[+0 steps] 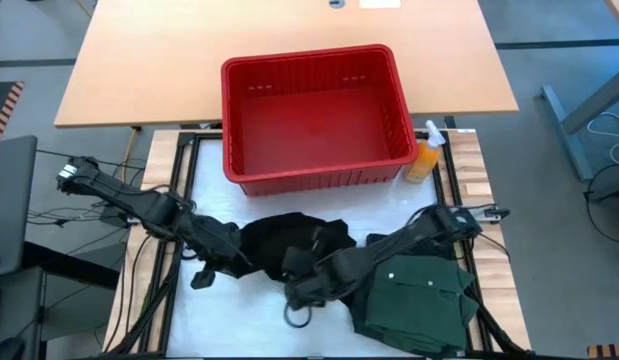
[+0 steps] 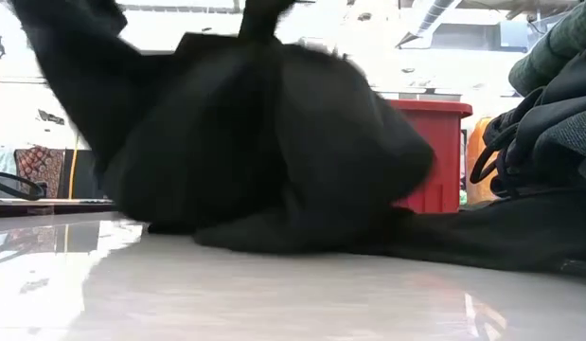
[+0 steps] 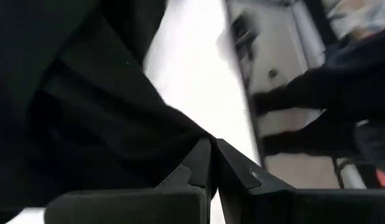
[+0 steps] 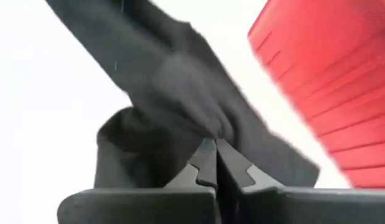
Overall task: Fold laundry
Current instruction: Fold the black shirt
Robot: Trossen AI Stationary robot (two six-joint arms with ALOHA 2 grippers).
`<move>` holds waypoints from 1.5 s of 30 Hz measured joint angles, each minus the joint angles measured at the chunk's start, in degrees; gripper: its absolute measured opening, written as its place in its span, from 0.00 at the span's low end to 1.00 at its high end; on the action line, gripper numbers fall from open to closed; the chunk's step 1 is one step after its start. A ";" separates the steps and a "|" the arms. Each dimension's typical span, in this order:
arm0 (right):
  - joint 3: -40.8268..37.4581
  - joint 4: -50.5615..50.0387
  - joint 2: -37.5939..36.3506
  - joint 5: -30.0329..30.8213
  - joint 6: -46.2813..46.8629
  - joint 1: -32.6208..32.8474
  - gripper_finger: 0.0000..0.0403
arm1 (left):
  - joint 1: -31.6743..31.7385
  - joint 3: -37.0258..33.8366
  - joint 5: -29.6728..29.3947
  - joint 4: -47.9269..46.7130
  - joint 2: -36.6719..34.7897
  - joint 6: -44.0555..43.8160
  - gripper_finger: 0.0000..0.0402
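Note:
A black garment [image 1: 289, 245] lies bunched on the white table top between my two arms. In the low view, the black garment [image 2: 264, 152] rises in two peaks while its lower part rests on the table. My left gripper [image 1: 236, 252] is shut on its left side. My right gripper [image 1: 295, 272] is shut on its near middle. A folded dark green buttoned shirt [image 1: 419, 300] lies flat at the near right, under my right arm. My left gripper [image 3: 212, 163] pinches a bit of the black cloth's left part [image 3: 180, 134] between its two fingers, slanting down. The cloth runs away from the fingertips in folds; one layer or several, I cannot tell. That part is raised off the table. My right gripper [image 4: 214, 148] pinches a gathered fold of the black cloth [image 4: 208, 127] between its two fingers, slanting down from the table's right. The cloth bunches up at the fingertips and is drawn up into a peak [image 2: 264, 14]. Its lower part stays on the table.
An empty red plastic basket [image 1: 314, 115] stands at the far middle, with an orange spray bottle [image 1: 426, 155] at its right corner. A wooden table [image 1: 189, 60] lies beyond. There is bare white table [image 1: 214, 205] between basket and garment.

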 joint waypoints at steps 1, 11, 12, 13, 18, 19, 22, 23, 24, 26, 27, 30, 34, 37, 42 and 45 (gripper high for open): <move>0.00 -0.23 -2.73 0.88 -0.23 0.28 0.04 | 0.01 1.51 -0.02 0.50 -0.39 0.46 0.00; 0.13 16.21 -25.11 -2.91 -27.41 2.84 0.07 | -3.85 28.27 -2.39 25.68 -2.92 23.32 0.00; 0.13 16.43 -26.24 -3.64 -28.16 2.82 0.08 | -4.44 30.68 -4.66 24.95 -2.88 25.71 0.00; 0.13 16.26 -27.01 -3.65 -28.58 2.82 0.08 | -4.85 32.63 -7.80 24.40 -2.88 27.43 0.00; 0.02 18.22 -29.75 -2.31 -37.07 2.60 0.03 | -5.26 37.63 -23.35 20.73 -2.79 31.96 0.00; 0.02 19.73 -30.03 -2.28 -38.61 2.11 0.03 | -5.12 37.70 -25.52 20.65 -2.78 31.98 0.00; 0.09 23.69 -30.52 -4.88 -42.19 0.55 0.03 | -4.29 37.61 -27.91 19.42 -2.06 32.19 0.00; 0.09 24.28 -30.52 -5.41 -43.03 0.09 0.05 | -4.08 37.59 -27.98 18.88 -1.72 32.38 0.00; 0.09 24.13 -30.46 -5.47 -43.70 -0.21 0.06 | -3.89 37.59 -28.07 18.45 -1.43 32.53 0.00; 0.09 22.58 -30.36 -5.47 -43.42 -0.55 0.11 | -3.56 37.44 -28.10 16.24 -1.16 32.54 0.00; 0.09 20.54 -30.43 -5.58 -42.45 -0.72 0.13 | -3.43 37.37 -28.11 14.93 -1.15 31.94 0.00; 0.09 7.86 -31.30 -7.47 -33.31 -1.25 0.18 | -3.13 37.53 -30.11 10.18 -1.56 29.03 0.00; -0.60 -13.25 -31.06 -13.43 -15.32 -2.44 0.23 | -3.11 37.55 -31.28 -4.27 -1.58 21.85 0.00; -4.91 -19.85 -30.24 -15.67 -7.76 -1.87 0.27 | -3.16 37.42 -38.11 -16.27 -1.17 15.30 0.00; -16.45 -16.93 -30.31 -20.07 -2.05 -1.14 0.35 | -3.06 37.46 -53.43 -29.51 -1.44 7.05 0.00; -24.57 -10.11 -30.31 -24.95 0.40 -2.98 0.41 | -2.78 37.46 -54.41 -32.02 -1.39 5.71 0.00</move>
